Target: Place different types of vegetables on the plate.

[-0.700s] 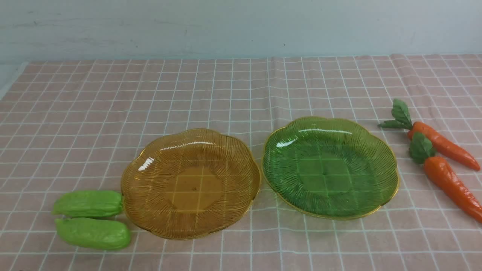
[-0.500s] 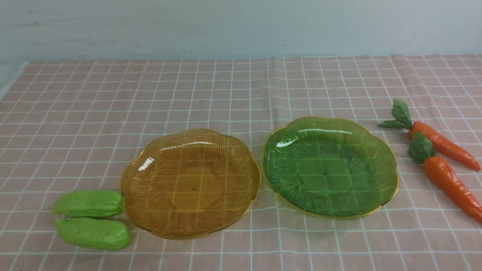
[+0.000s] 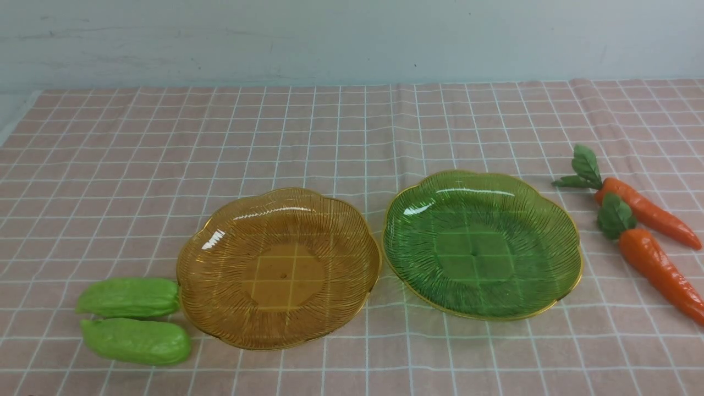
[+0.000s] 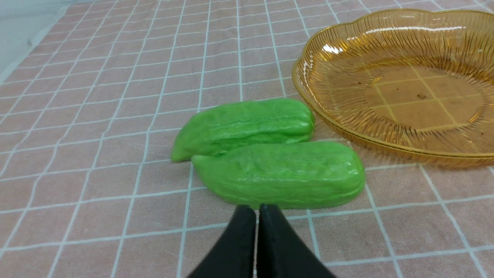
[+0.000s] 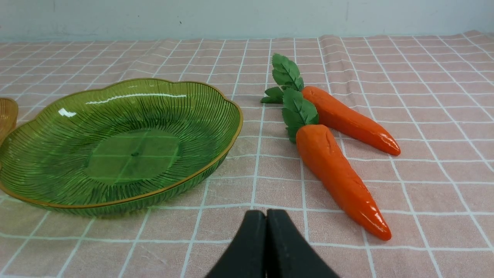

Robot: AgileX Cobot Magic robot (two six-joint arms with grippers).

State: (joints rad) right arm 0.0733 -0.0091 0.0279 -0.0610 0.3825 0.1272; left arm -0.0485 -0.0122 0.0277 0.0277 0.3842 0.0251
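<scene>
Nothing's moved. Only the wrist cams catch these: left claw (image 4: pixel 257 210) closed, empty, just by cucumbers (image 4: pixel 281 175); right claw (image 5: pixel 266 215) closed, empty, near carrots (image 5: pixel 335 173).

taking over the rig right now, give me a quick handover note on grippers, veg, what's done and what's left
Left gripper: shut, empty, tips near the nearer bumpy light-green plastic cucumber.
Right gripper: shut, empty, above the pink checked cloth.
Cucumbers: the nearer one and the farther cucumber lie side by side on the cloth, left of the ribbed amber plastic plate.
Carrots: nearer glossy orange toy carrot and farther carrot, right of the ribbed green plastic plate.
Done: nothing; no vegetable on either plate.
Left: everything.
</scene>
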